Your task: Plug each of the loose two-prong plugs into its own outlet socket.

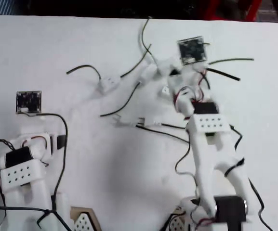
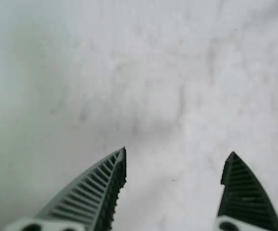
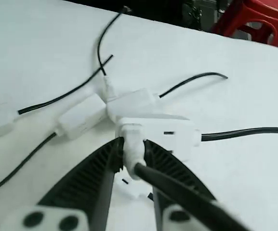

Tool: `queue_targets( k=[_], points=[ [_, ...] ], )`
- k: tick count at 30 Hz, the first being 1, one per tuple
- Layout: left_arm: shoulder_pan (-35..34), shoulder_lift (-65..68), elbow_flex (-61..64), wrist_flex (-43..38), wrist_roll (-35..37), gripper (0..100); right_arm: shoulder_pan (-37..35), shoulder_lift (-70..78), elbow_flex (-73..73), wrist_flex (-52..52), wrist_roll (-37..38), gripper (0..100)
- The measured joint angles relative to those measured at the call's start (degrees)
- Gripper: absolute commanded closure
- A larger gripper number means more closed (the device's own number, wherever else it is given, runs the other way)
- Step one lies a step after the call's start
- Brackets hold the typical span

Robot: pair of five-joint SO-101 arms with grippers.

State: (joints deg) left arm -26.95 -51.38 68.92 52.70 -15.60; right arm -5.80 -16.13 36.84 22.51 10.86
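Right gripper (image 3: pixel 132 143): jaws closed narrowly on a white plug (image 3: pixel 132 153), with its black cord (image 3: pixel 177 192) trailing back between the fingers. The plug's front end meets the face of a white outlet block (image 3: pixel 170 129); whether the prongs are seated cannot be told. The block sits far on the table (image 1: pixel 81 183), right of centre. A second white piece (image 1: pixel 108 84) with black cords lies to its left, and a third (image 1: pixel 146 120) lies nearer. Left gripper (image 2: pixel 178 159): jaws wide apart, holding nothing, over bare table at near left.

Overhead above table (image 1: pixel 110 183), wrist cameras close, downward
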Motion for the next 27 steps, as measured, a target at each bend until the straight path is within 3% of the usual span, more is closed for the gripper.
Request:
queue_targets(
  k=[11, 17, 27],
  points=[
    [0.0, 0.0, 0.0, 0.0, 0.0, 69, 9.0, 25.7, -20.5, 0.1, 1.1, 93.8],
    [0.0, 0.0, 0.0, 0.0, 0.0, 69, 10.5, 30.1, -29.6, 12.5, 1.1, 77.4],
    [0.0, 0.0, 0.0, 0.0, 0.0, 69, 8.1, 30.1, -35.0, 32.7, 6.2, 76.6]
  ],
)
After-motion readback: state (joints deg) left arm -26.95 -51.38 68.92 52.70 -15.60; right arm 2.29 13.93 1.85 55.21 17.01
